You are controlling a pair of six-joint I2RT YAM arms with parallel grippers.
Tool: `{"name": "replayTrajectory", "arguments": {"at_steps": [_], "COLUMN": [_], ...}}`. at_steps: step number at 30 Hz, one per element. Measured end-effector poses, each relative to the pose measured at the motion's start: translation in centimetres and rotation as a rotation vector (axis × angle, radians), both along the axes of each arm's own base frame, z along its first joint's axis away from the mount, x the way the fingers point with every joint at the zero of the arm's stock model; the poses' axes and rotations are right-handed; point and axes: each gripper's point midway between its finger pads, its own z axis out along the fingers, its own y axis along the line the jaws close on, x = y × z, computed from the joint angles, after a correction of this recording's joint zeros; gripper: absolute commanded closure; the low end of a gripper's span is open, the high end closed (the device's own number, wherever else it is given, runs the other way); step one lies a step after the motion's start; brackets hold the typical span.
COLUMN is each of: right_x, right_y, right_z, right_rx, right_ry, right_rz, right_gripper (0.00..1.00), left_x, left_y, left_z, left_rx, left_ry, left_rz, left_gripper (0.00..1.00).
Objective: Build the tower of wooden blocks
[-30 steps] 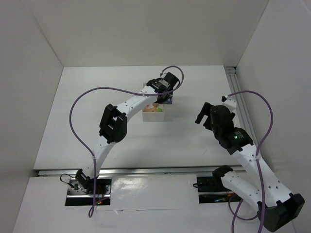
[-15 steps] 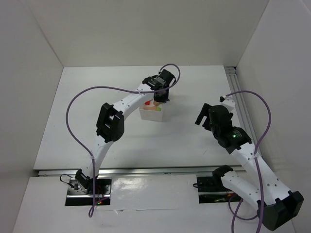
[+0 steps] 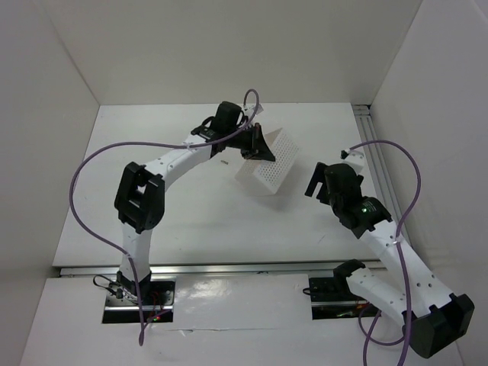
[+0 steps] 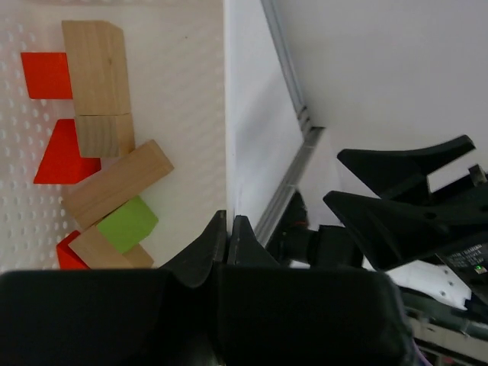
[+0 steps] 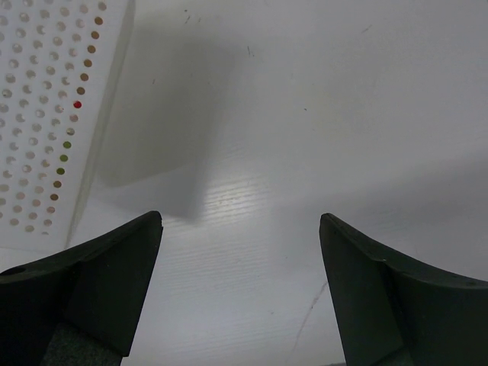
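The wood blocks lie loose inside a white perforated box (image 4: 191,91): tan ones (image 4: 95,65), red ones (image 4: 47,75) and a lime green one (image 4: 127,223), bunched against one side. My left gripper (image 4: 227,227) is shut on the box's thin wall. From above, the box (image 3: 273,162) hangs tilted off the table, its dotted side wall facing up, held by the left gripper (image 3: 255,146). My right gripper (image 3: 317,180) stands open to the right of the box, with nothing between its fingers (image 5: 99,267). The box's edge (image 5: 46,114) shows at the left of the right wrist view.
A small thin stick (image 3: 223,161) lies on the table just left of the lifted box. White walls close in the table on three sides, and a metal rail (image 3: 374,145) runs along the right edge.
The left gripper has closed on the box wall, then lifted and tipped the box up and to the right. The right gripper has narrowed slightly and barely moved.
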Motion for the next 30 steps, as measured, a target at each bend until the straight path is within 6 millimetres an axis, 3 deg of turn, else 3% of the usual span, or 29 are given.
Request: {"name": "replayTrajectory", "arguments": {"at_steps": [3,11,23,30], "right_x": [0.0,0.1,0.1,0.2], "right_y": [0.0,-0.2,-0.2,-0.2], "right_z": [0.1,0.8,0.6,0.3], "right_rx": [-0.003,-0.010,-0.018,-0.022], "right_ry": [-0.002,-0.018,-0.011,-0.001], "right_rz": [0.003,-0.001,0.001,0.002], "right_gripper": [0.10,0.10,0.10,0.08], "left_x": [-0.3,1.2,2.0,2.8], "left_y": [-0.5,-1.7,1.1,1.6], "left_z": [-0.5,-1.4,-2.4,-5.0], "left_rx": [-0.118,-0.405,-0.620,-0.645], "left_ry": [0.057,0.145,0.320,0.510], "left_rz": [-0.038,-0.091,-0.051,0.030], "left_gripper": [1.00,1.00,1.00,1.00]}}
